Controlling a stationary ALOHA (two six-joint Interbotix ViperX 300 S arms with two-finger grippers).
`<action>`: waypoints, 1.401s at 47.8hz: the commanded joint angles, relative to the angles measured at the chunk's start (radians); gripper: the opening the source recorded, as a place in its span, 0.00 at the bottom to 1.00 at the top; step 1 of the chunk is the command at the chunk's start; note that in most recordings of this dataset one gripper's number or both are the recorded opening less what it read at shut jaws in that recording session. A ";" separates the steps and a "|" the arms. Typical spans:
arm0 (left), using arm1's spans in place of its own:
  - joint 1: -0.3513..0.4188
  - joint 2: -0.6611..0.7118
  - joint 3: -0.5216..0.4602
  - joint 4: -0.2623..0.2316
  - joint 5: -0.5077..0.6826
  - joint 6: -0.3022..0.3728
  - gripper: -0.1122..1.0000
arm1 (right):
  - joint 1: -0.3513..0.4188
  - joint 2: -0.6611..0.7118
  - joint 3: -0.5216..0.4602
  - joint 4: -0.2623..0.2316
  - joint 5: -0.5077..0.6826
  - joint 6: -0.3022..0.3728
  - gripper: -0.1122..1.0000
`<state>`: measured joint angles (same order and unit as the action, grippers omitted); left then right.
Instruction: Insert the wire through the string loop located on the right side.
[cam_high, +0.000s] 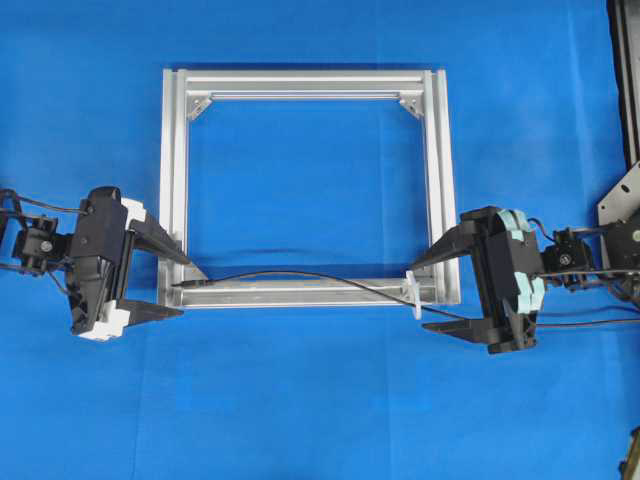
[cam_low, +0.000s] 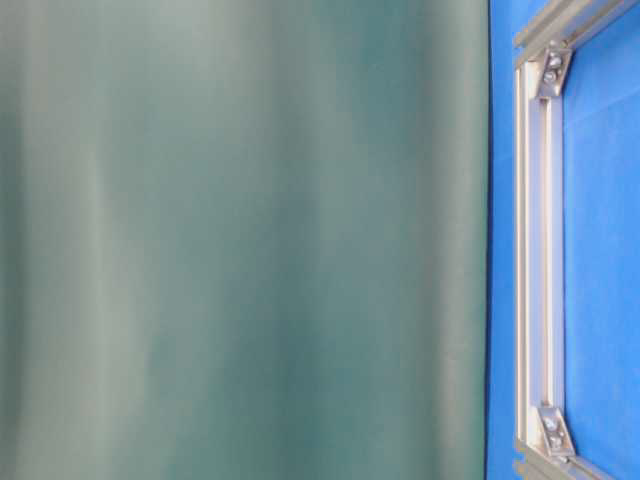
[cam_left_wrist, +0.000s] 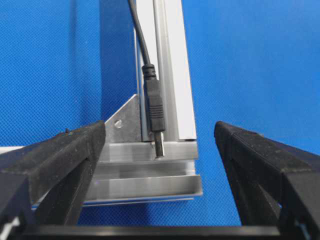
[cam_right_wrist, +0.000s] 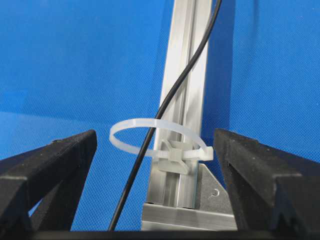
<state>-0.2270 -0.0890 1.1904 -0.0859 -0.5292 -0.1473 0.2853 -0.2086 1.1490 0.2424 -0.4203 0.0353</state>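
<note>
The wire (cam_high: 300, 275) lies along the front bar of the aluminium frame (cam_high: 172, 180). Its plug (cam_left_wrist: 154, 107) rests on the frame's front left corner with the metal tip (cam_left_wrist: 159, 147) pointing at my left gripper (cam_high: 190, 292). That gripper (cam_left_wrist: 160, 132) is open, its fingers on either side of the plug without touching it. At the front right corner the wire (cam_right_wrist: 180, 85) passes through the whitish string loop (cam_right_wrist: 135, 125), also seen from overhead (cam_high: 413, 293). My right gripper (cam_high: 420, 296) stands open around the loop (cam_right_wrist: 155, 137), holding nothing.
The frame sits on a blue cloth (cam_high: 320, 400), with triangular corner brackets (cam_high: 198, 106) at its corners. A blurred teal surface (cam_low: 240, 240) fills most of the table-level view, leaving only one side of the frame visible. Metal fixtures (cam_high: 622, 200) stand at the right edge.
</note>
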 joint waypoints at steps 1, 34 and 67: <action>0.005 -0.014 -0.012 0.000 0.002 -0.002 0.89 | 0.000 -0.020 -0.015 0.000 0.005 0.002 0.90; 0.003 -0.183 -0.120 0.005 0.221 0.023 0.89 | -0.063 -0.278 -0.057 0.000 0.249 -0.003 0.90; 0.005 -0.198 -0.118 0.005 0.222 0.026 0.89 | -0.066 -0.284 -0.058 -0.002 0.262 -0.003 0.90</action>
<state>-0.2255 -0.2730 1.0891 -0.0844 -0.3007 -0.1227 0.2209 -0.4847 1.1106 0.2424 -0.1534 0.0337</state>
